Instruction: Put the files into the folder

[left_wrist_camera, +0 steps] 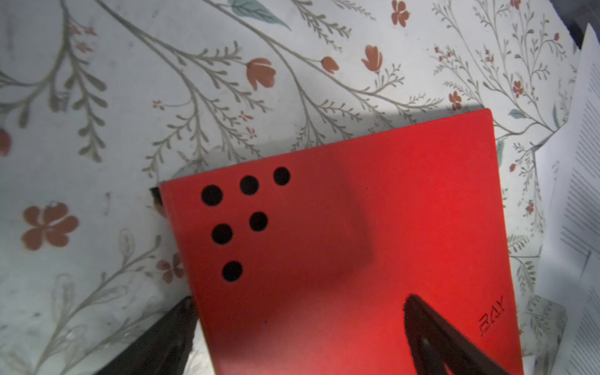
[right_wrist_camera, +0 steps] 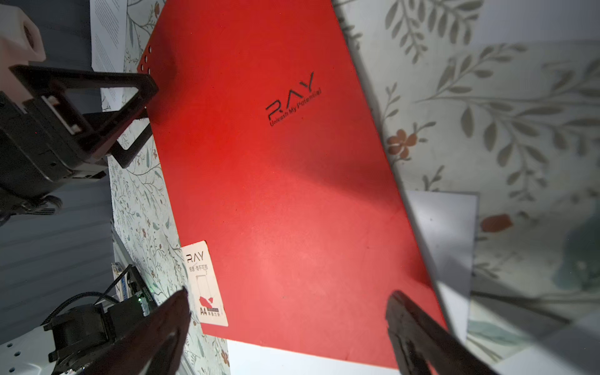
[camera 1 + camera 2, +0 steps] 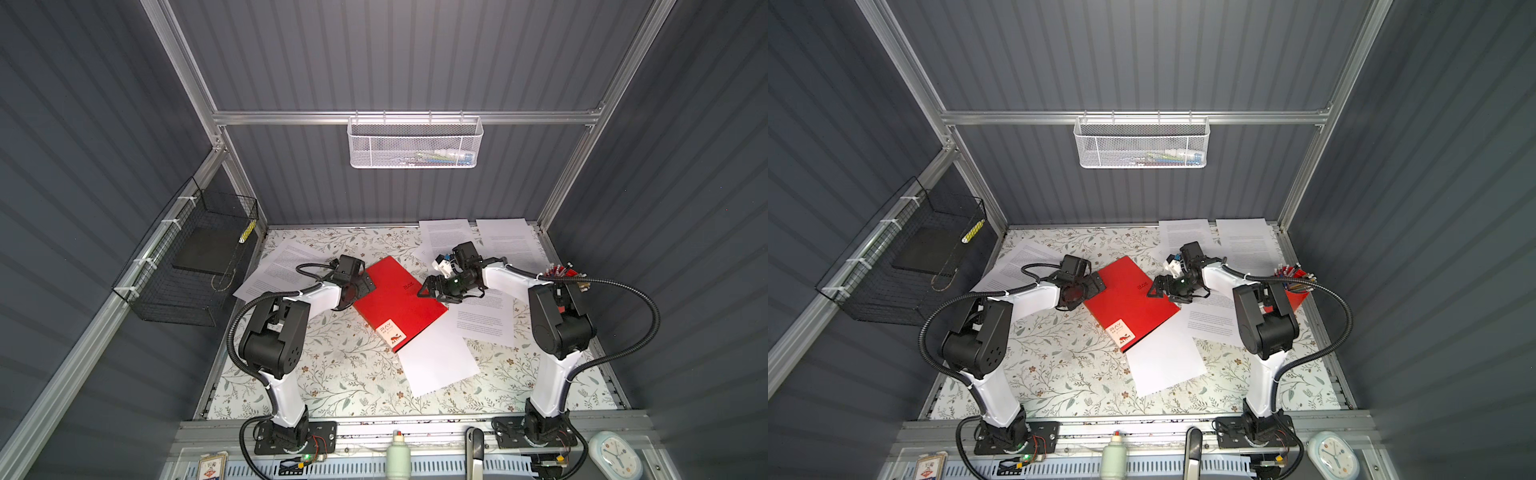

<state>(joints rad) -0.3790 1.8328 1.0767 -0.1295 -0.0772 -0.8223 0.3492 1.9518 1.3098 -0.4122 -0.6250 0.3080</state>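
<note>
The red folder (image 3: pixel 399 303) (image 3: pixel 1129 303) lies shut and flat on the flowered table, turned at an angle, its white label at the near corner. My left gripper (image 3: pixel 366 286) (image 1: pixel 298 300) stands open at the folder's (image 1: pixel 357 243) left edge by the punched holes, one finger over the cover and one beside it. My right gripper (image 3: pixel 428 286) (image 2: pixel 290 293) is open just above the folder's (image 2: pixel 292 194) right edge. Neither gripper holds anything. The files are loose white sheets: one at the left (image 3: pixel 282 270), two at the back right (image 3: pixel 446 241), one beside the folder (image 3: pixel 484 316), and one (image 3: pixel 436 357) tucked under its near corner.
A black wire basket (image 3: pixel 187 266) hangs on the left wall and a white mesh basket (image 3: pixel 415 141) on the back rail. A red pen holder (image 3: pixel 561 274) stands at the table's right edge. A bottle (image 3: pixel 399 453) and a clock (image 3: pixel 615 455) sit on the front ledge.
</note>
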